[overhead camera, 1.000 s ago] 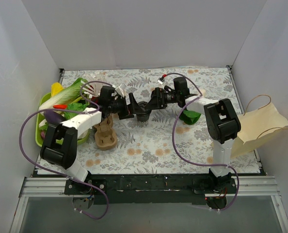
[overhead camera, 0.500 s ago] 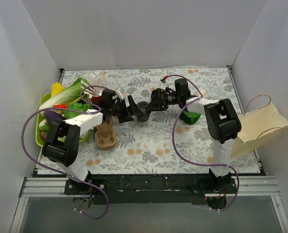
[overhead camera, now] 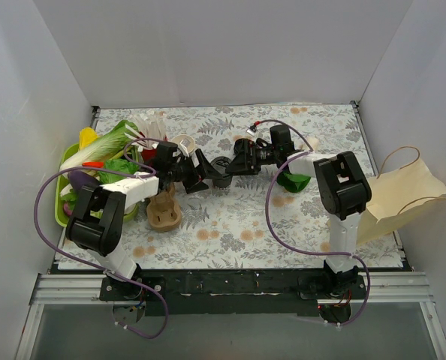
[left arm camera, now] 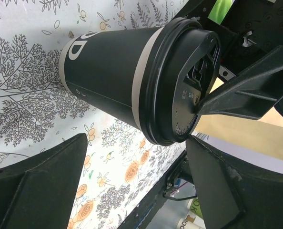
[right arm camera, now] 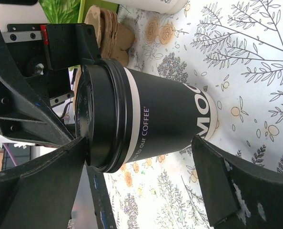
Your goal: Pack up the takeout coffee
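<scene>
- Takeout coffee [overhead camera: 221, 172], a dark-sleeved cup with a black lid, sits on the floral mat [overhead camera: 230, 225] near the middle of the bench in the overhead view. It appears upright. The left gripper [overhead camera: 199, 171] and right gripper [overhead camera: 233, 163] face each other across it, one on each side. The paper bag [overhead camera: 403, 196] lies well apart at the right edge of the bench, so by this view nothing is packed.
- Left wrist view: the left gripper's fingers [left arm camera: 41, 191] are spread wide, and one fingertip presses on the cup's lid. A dark finger [left arm camera: 246, 93] of the opposite arm reaches across the lid; whether it touches cannot be told.
- Right wrist view: the right gripper's fingers [right arm camera: 41, 186] are likewise apart, framing the cup [right arm camera: 156, 124] without closing on it. The cup's base rests on the mat, so it is not lifted.
- Judged from all three views, the job is under way, with the lid being pressed down; one gripper has yet to take a firm hold, and the carry to the right edge and the placing in the bag are both left to do.
</scene>
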You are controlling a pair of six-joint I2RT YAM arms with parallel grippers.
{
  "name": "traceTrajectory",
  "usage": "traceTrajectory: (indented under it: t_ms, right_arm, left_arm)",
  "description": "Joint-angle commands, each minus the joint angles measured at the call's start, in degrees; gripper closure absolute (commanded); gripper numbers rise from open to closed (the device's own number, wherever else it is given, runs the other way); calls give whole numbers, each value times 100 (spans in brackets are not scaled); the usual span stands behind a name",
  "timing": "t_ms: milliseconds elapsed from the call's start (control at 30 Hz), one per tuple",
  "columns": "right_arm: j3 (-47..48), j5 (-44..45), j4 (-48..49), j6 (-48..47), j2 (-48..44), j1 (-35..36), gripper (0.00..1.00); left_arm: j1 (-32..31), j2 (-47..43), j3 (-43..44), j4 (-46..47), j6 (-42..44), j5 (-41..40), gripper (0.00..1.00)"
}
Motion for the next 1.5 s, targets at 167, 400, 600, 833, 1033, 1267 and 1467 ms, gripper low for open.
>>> traceTrajectory:
  t_ms: [167, 400, 600, 833, 1033, 1267, 1467]
  right_arm:
    - [84, 377, -379, -205, 228, -16, 3]
    - [321, 25, 148, -319, -150, -7, 2]
    - [497, 174, -370, -995, -633, -25, 2]
    - [41, 254, -765, -1348, -1362, -191, 2]
    - [470, 438, -1940, -2462, -2074, -323, 2]
    - [735, 947, -2515, -3158, -2654, -613, 2]
    - [498, 1080, -2480, -3202, -2988, -807, 3]
  left_arm:
    - [164, 132, -154, -609, 200, -608, 20]
    - [155, -210, 416, -512, 1025, -28, 10]
    - [155, -508, 628, -653, 1622, 613, 5]
    - [-2, -1035, 321, -794, 2563, 678, 6]
    - [-775, -1484, -400, -329, 3012, -631, 14]
    - [-1382, -1363, -1006, 489, 3355, -871, 86]
    - [-1646, -712, -954, 1077, 3873, -1503, 100]
